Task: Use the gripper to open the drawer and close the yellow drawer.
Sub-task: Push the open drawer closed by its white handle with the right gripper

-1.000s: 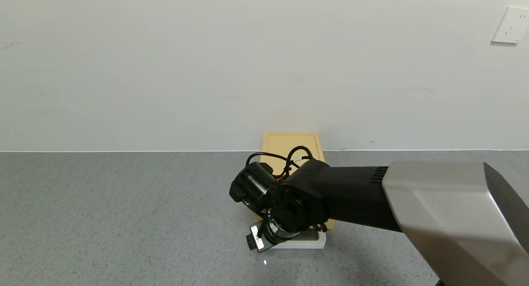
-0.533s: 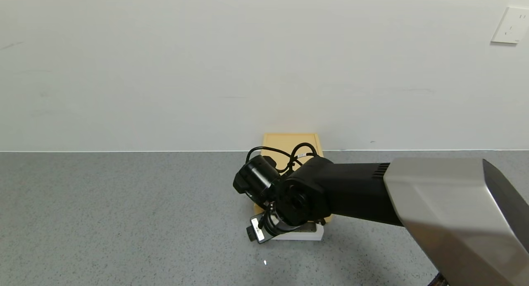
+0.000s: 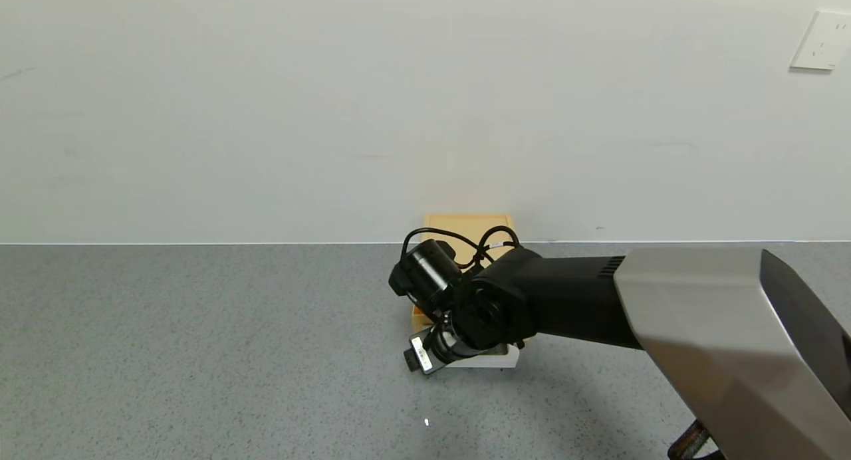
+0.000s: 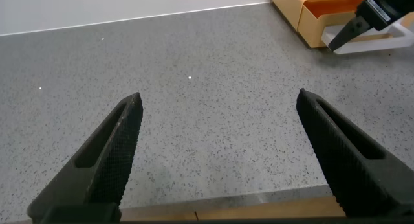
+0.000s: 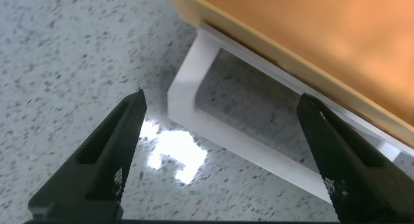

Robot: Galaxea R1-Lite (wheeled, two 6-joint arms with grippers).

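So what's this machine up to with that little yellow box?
The robot's right gripper is at the front of a yellow drawer on the grey table, its fingers open on either side of the white loop handle without gripping it. The left wrist view shows the drawer sticking a little way out of its yellow case. The left gripper hangs open over bare table, off to the side.

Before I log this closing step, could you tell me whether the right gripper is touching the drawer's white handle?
Cannot tell. In the right wrist view the right gripper is open with the handle between its fingers, but neither a gap nor contact shows plainly.
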